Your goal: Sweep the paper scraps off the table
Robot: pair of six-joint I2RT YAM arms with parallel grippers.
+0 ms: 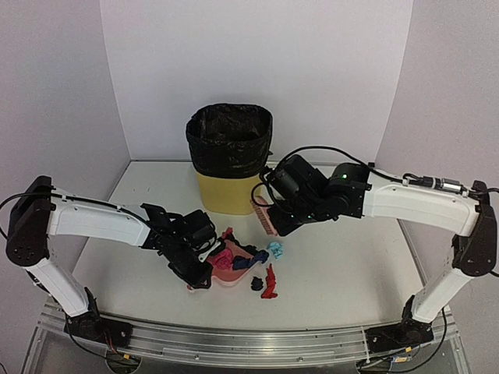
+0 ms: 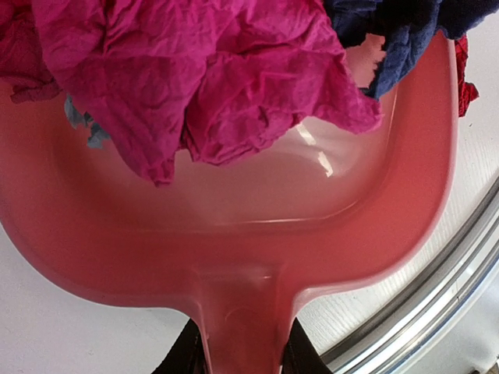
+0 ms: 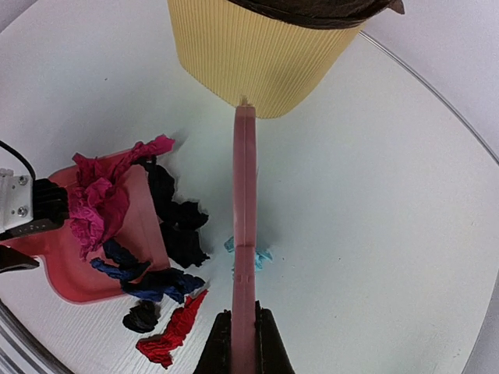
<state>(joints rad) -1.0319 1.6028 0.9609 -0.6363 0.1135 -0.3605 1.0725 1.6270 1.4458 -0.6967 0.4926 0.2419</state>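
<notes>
Left claw (image 2: 243, 354): closed tight on the handle of the pink plastic dustpan (image 2: 234, 234). Right claw (image 3: 243, 343): clamped narrow on the pink hand brush (image 3: 244, 195), which points from it toward the yellow ribbed bin (image 3: 257, 54). Crumpled paper scraps (image 2: 218, 70): magenta and navy wads in the pan just ahead of the left claw. Red, dark and teal ones lie loose on the white matte surface (image 1: 351, 265) between the claws.

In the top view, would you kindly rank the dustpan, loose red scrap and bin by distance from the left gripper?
1. The dustpan, held by the left gripper.
2. The red scrap, right of it on the table.
3. The bin, at the back.
</notes>
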